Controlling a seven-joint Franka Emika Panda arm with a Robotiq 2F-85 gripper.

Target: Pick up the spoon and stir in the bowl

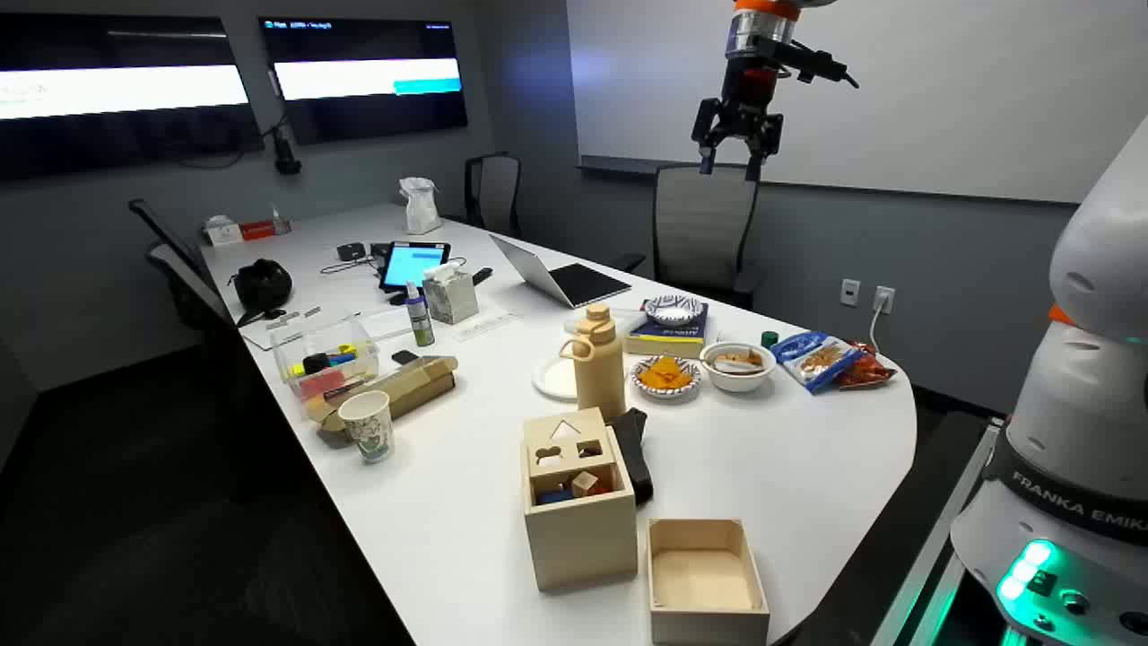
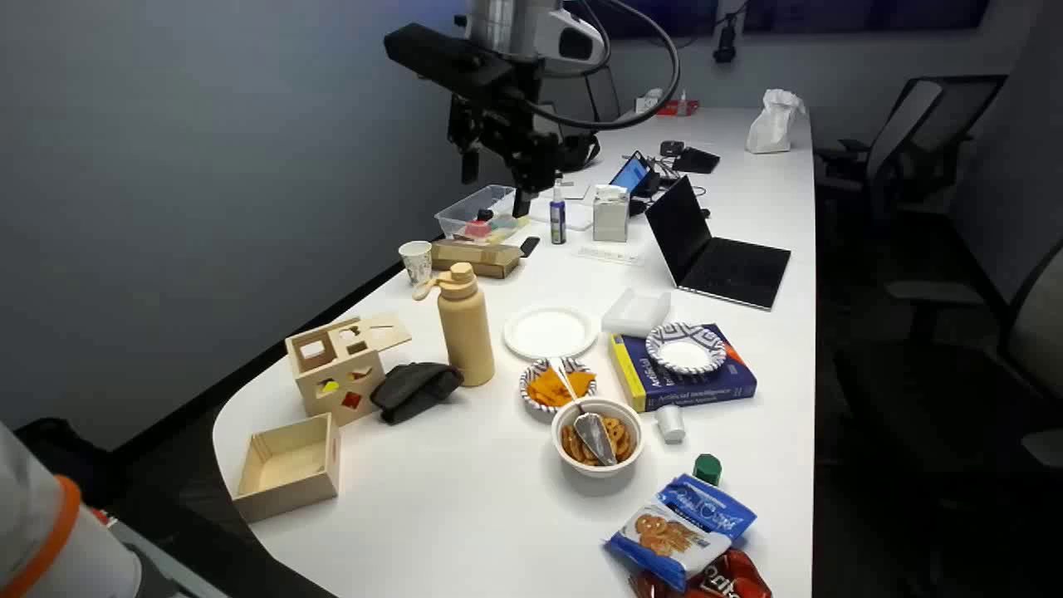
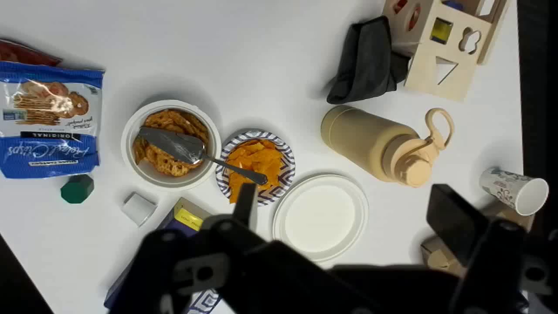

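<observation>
The bowl is white and round, with brown pretzels inside; it shows in both exterior views (image 1: pixel 737 384) (image 2: pixel 585 469) and at the left of the wrist view (image 3: pixel 127 141). The spoon (image 3: pixel 174 144) is a grey metal utensil with a broad flat head. Its head rests on the pretzels and its handle reaches over the neighbouring bowl of orange chips (image 3: pixel 287 168). It also shows in an exterior view (image 2: pixel 595 436). My gripper (image 3: pixel 344 196) is open and empty, high above the table in both exterior views (image 1: pixel 730 169) (image 2: pixel 496 193). Nothing lies between its fingers.
A tan bottle (image 3: pixel 366 139) stands near the chips. A white plate (image 3: pixel 320 218) lies beside them. A blue book (image 2: pixel 698 386) carries a patterned bowl (image 2: pixel 686 355). Snack bags (image 2: pixel 685 527), a black cloth (image 2: pixel 415 389) and a wooden shape box (image 2: pixel 336 378) are also on the table.
</observation>
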